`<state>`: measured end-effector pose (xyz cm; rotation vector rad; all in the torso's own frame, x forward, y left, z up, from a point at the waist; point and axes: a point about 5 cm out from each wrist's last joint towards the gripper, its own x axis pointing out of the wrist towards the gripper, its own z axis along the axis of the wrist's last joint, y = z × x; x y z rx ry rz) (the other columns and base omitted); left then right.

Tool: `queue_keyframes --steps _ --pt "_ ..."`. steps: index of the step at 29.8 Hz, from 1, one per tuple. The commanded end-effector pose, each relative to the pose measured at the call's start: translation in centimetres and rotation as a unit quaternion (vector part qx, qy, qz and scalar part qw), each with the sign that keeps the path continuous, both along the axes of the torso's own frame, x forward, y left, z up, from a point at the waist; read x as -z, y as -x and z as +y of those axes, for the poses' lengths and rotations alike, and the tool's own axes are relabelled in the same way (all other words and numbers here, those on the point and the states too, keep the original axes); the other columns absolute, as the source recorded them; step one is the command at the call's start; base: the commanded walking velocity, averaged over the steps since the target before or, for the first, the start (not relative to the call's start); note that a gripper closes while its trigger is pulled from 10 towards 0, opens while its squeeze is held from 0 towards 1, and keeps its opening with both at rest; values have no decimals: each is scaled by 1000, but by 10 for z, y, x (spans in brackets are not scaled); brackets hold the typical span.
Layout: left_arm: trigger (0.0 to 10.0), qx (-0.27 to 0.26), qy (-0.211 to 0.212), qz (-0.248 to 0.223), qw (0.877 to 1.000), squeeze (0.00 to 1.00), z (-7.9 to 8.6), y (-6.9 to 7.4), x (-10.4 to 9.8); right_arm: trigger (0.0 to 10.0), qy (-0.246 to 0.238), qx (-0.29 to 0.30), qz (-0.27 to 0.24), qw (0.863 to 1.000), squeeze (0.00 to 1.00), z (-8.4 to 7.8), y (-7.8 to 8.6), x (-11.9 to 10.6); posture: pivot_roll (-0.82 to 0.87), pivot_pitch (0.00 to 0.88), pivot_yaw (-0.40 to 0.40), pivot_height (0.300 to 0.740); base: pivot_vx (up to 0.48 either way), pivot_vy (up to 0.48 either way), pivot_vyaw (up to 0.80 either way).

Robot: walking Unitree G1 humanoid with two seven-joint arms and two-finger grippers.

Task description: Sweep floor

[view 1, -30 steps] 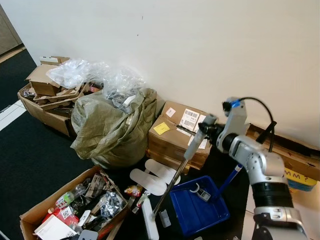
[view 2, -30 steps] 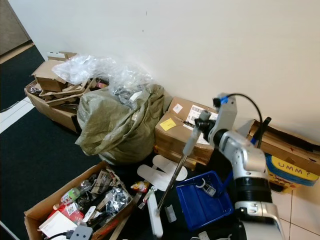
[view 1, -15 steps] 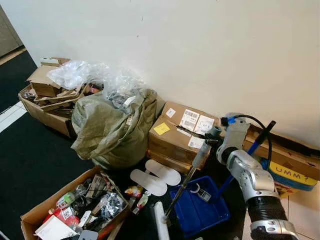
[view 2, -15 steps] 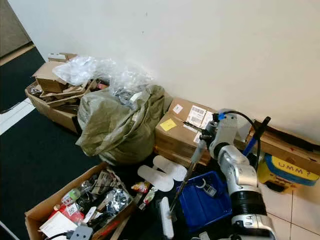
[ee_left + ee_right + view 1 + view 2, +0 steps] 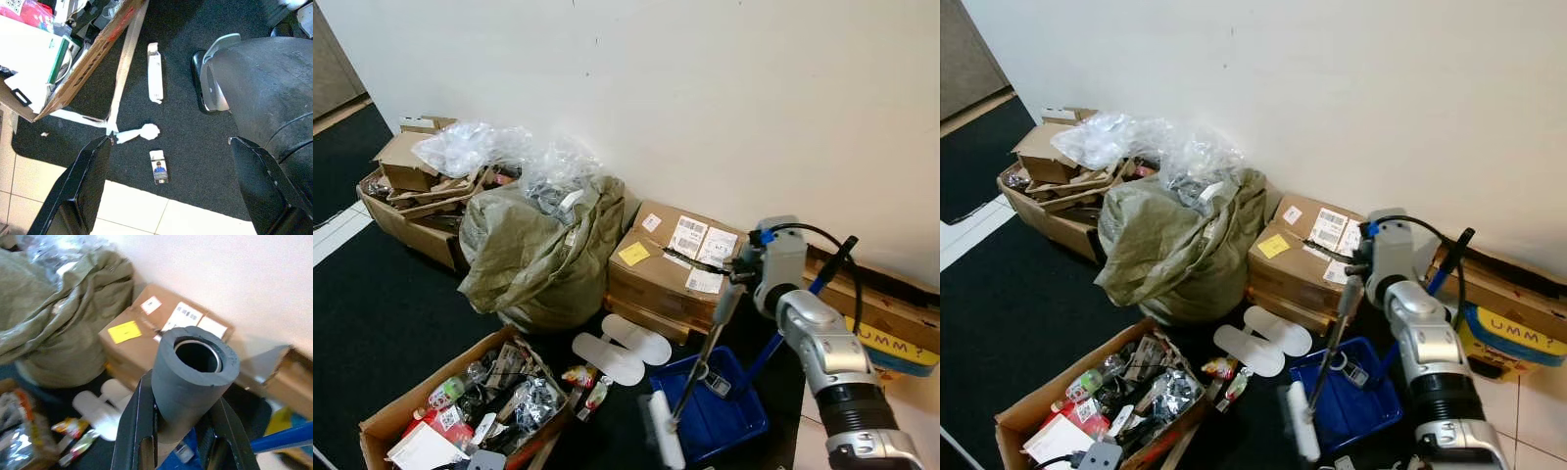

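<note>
**Mid-sweep: robot holds a broom beside a blue dustpan in a cluttered corner**

Currently the right gripper has its two black fingers closed around the grey foam grip at the top of the broom. The handle slants down from the gripper to a white brush head resting on the black carpet, just beside the left edge of the blue dustpan. The left gripper hangs high over the carpet with its fingers spread wide and nothing between them. Below it lie a crumpled white paper scrap, a small card and a flat white strip.

Risks, as a judgement: the brush head sits close to a pair of white slippers and an open cardboard box of odds and ends, so a wide stroke could drag these along. The foam grip could also twist in the fingers and turn the brush off line.

Black carpet meets pale floor tiles at its edge. A plain white wall backs the corner, with a bulging green sack, taped cardboard boxes and crumpled clear plastic piled along it.
</note>
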<state>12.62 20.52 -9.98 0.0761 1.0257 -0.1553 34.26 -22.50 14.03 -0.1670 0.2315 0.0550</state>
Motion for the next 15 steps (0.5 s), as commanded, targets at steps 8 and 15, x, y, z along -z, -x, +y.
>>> queue_keyframes --steps 8,15 --pt "10000 3 3 19 1000 0 -2 10 4 10000 28 -3 -80 996 0 -5 -5 -37 -50 132 46 740 0 0 0" --pt "10000 3 4 20 1000 0 -2 10 4 10000 -40 -25 -96 994 0 8 -6 -43 -47 139 49 740 0 0 0"
